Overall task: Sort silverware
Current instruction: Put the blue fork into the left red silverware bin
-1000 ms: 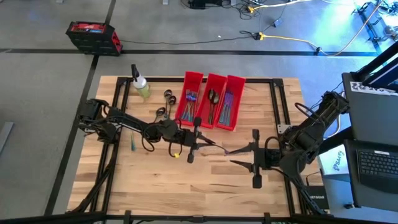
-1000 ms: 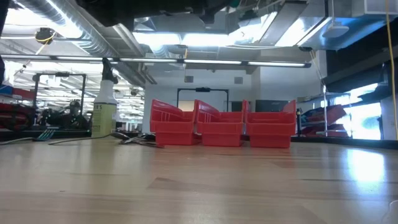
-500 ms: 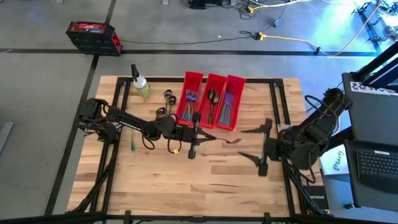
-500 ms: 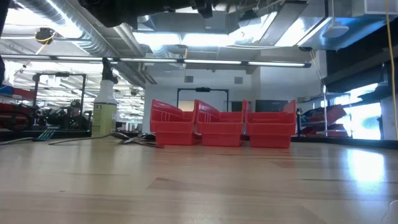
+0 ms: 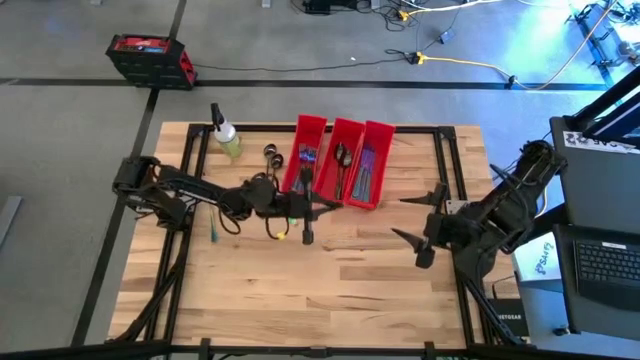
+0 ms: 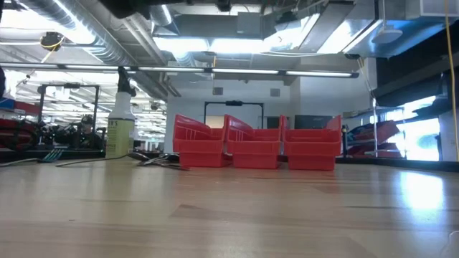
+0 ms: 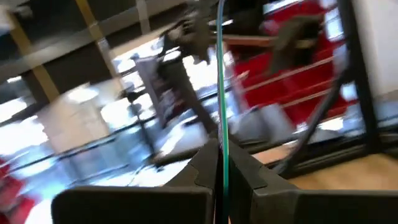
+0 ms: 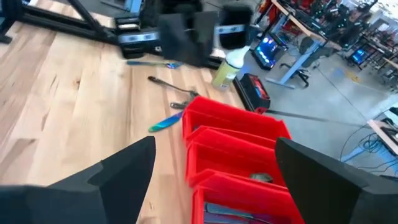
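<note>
By the red bins [image 5: 340, 160] | left gripper [image 7: 221, 165] clamps thin utensil [image 7: 221, 93], long axis running straight out from fingertips | right gripper [image 5: 415, 220] spread wide

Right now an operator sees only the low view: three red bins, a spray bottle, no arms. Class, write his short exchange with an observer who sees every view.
Operator: Where is the left gripper?
Observer: The left gripper is by the near end of the left bin, shut on a thin utensil.
Operator: And the right?
Observer: The right gripper hangs open over the right side of the table, holding nothing.
Operator: Are the bins empty?
Observer: No, all three hold silverware.
</note>
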Controlling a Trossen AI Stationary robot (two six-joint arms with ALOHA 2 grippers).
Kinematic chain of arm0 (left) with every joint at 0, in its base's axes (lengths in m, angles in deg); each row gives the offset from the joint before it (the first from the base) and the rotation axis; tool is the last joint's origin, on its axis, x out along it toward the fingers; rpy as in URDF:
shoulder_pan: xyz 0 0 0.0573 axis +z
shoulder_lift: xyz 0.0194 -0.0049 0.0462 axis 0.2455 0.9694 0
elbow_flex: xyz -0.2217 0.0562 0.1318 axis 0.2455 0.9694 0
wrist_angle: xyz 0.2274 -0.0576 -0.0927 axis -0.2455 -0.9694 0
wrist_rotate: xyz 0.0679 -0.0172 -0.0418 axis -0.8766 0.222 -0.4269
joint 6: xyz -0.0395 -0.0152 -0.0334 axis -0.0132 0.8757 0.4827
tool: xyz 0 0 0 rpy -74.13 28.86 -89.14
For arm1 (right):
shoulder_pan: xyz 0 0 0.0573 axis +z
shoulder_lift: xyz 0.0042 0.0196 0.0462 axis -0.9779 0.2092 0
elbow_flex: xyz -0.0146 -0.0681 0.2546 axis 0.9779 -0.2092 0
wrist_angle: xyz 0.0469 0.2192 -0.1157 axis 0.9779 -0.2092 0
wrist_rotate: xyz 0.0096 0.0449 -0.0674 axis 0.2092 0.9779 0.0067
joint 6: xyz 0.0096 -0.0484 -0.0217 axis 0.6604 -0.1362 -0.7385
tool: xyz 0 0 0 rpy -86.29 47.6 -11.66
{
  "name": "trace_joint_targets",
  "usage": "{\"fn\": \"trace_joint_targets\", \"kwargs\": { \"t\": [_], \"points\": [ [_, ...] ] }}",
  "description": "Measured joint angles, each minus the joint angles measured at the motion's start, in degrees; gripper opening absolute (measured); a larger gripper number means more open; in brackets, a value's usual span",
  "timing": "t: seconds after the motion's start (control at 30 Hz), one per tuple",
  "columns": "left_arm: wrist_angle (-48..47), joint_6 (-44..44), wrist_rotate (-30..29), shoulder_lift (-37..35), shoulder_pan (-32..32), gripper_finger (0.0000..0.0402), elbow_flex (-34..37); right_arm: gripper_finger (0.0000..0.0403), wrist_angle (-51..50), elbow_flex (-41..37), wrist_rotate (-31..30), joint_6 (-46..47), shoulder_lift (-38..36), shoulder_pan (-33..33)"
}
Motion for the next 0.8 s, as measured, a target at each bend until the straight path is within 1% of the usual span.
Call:
{"fn": "trace_joint_targets", "kwargs": {
  "t": [0.07, 0.23, 0.3, 0.37, 0.5, 0.63, 0.7, 0.8],
  "points": [
    [-3.7, -1.1, -5.6, -1.9, 0.2, 0.0001, 0.0, 0.0314, -0.3, -0.9, -0.2, 0.6, -0.2, 0.8],
    [-11.1, -2.9, -21.6, -6.4, 0.5, 0.0000, 0.0, 0.0314, -0.6, -4.8, -0.2, 4.2, -0.4, 3.8],
    [-12.9, -3.8, -26.3, -7.9, 0.5, 0.0000, 0.0, 0.0314, -0.4, -6.9, -0.2, 5.3, -0.4, 5.4],
    [-13.1, -5.9, -30.4, -9.3, 0.5, 0.0000, 0.0, 0.0314, -0.4, -8.9, -0.2, 7.5, -0.4, 7.0],
    [-13.1, -9.2, -42.9, -10.7, 0.6, 0.0000, 0.0, 0.0314, -0.4, -12.9, -0.2, 12.6, -0.4, 9.0],
    [-13.8, -12.1, -52.2, -10.9, 1.4, 0.0000, 0.0, 0.0314, 2.0, -17.1, -0.4, 16.4, -0.4, 10.1],
    [-14.3, -11.6, -57.8, -11.0, 2.1, 0.0000, 0.0, 0.0314, 4.7, -19.2, -0.8, 16.6, -0.4, 10.5],
    [-16.1, -7.4, -64.4, -11.0, 3.4, 0.0000, 0.0, 0.0314, 9.1, -21.7, -0.7, 16.7, -0.4, 10.5]
  ]
}}
